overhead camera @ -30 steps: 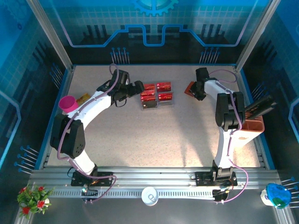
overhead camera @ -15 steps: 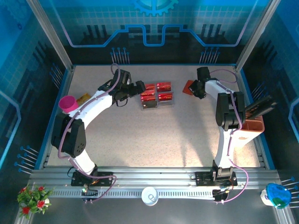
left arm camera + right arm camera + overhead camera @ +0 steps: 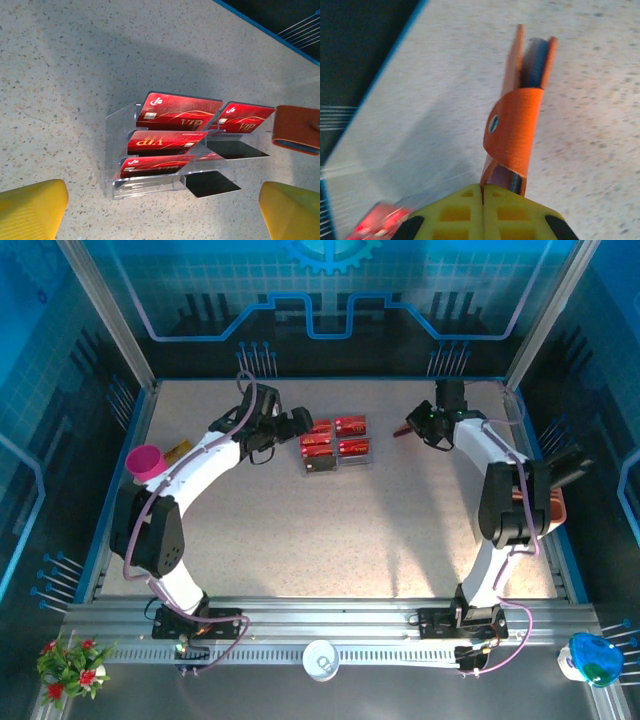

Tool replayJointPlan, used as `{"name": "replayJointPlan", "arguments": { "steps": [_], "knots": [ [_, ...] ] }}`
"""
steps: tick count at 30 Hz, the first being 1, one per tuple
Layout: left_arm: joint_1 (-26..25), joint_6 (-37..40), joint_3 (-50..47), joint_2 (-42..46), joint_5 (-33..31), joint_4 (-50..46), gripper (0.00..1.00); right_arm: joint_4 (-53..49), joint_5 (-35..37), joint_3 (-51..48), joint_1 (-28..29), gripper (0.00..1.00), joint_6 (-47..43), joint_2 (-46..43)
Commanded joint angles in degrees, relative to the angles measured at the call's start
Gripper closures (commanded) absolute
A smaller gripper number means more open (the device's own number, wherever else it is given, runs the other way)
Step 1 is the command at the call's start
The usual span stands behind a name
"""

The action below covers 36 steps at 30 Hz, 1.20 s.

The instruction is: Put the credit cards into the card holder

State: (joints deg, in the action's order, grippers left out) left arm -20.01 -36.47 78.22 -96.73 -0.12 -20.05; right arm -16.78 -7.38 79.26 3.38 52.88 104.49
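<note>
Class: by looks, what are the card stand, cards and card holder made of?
Card stand: clear, glossy plastic, likely acrylic; the table shows through. Cards: glossy printed plastic, apparently. Card holder: matte orange leather or imitation; its strap bends.

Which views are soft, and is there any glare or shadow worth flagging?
Left wrist view: credit cards sharp, reflections in the clear stand, a broad shadow across the table. Right wrist view: table and cards smeared, card holder crisper. Top external view: sharp, with soft shadows on the table.
</note>
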Motion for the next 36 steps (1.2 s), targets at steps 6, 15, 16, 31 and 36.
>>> {"name": "replayJointPlan", "arguments": {
  "steps": [6,15,16,31,36],
  "knots": [
    [2.2,-8.2,2.9,-0.6,10.1,4.9,0.01,6.2,-16.4,-4.6,3.1,1.00,-3.0,-11.0],
    [7.6,-24.5,-6.5,2.4,22.8,27.7,0.01,28.3,-38.4,-8.5,8.6,1.00,8.0,-12.8],
    [7.8,-24.8,-6.6,2.7,23.1,28.1,0.01,29.3,-39.3,-8.1,9.6,1.00,8.7,-12.7],
    [7.0,-31.2,-9.3,3.8,26.7,39.1,0.10,42.2,-41.0,-5.4,18.4,1.00,17.5,-7.9],
    [6.3,-32.4,-11.2,4.3,27.3,41.3,0.19,43.6,-40.0,-5.4,19.0,1.00,18.4,-7.3]
  ]
}}
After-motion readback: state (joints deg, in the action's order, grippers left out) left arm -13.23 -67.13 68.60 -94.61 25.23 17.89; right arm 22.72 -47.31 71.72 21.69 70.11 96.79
